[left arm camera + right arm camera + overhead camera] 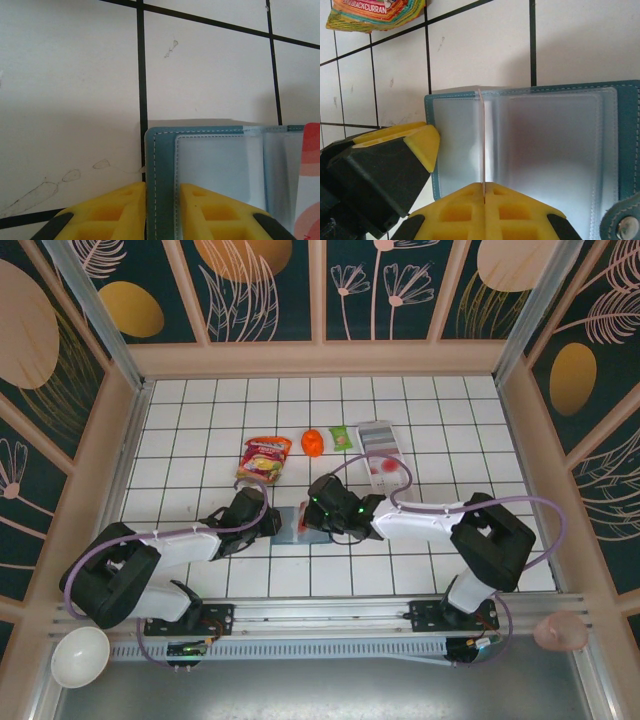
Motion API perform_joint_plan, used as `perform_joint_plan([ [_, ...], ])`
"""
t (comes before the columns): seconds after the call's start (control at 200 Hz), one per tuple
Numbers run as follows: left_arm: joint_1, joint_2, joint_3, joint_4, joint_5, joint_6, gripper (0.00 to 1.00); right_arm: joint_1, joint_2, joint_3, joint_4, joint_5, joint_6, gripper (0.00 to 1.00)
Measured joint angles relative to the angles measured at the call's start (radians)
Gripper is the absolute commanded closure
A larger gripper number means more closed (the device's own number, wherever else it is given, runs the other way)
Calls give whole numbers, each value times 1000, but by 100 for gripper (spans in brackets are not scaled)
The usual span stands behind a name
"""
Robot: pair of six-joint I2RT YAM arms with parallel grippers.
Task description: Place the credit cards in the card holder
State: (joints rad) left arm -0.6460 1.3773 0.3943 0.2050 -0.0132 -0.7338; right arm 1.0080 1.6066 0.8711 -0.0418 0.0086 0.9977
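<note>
Top external view: white tiled table (200,410) with a black grid. Left arm (170,545) and right arm (440,522) both reach in and meet at mid-table. Long white tray (381,432) lies beyond them, right of centre, with red-marked credit cards (376,468) at its near end, too small to count. Yellow-red snack packet (264,458) lies left of the tray, well apart from it. Card holder (288,528) lies open and flat between the two grippers, clear sleeves up. Left gripper (161,189): jaws narrowly parted, astride the holder's stitched left border, one finger over tile, the other over a sleeve. Right gripper (484,191): fingers clenched on a thin sheet seen edge-on, standing upright over the sleeves. This is probably the credit card (309,185) with red-pink marks that the left wrist view shows at the holder's right side. Small orange item (312,443) and green packet (342,437) sit near the tray's far end.
</note>
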Motion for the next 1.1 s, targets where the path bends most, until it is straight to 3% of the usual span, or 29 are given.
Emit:
perform_joint_plan([
  [1.096,0,6,-16,39,5,-3,75,28,40,-4,24,16,0,100],
])
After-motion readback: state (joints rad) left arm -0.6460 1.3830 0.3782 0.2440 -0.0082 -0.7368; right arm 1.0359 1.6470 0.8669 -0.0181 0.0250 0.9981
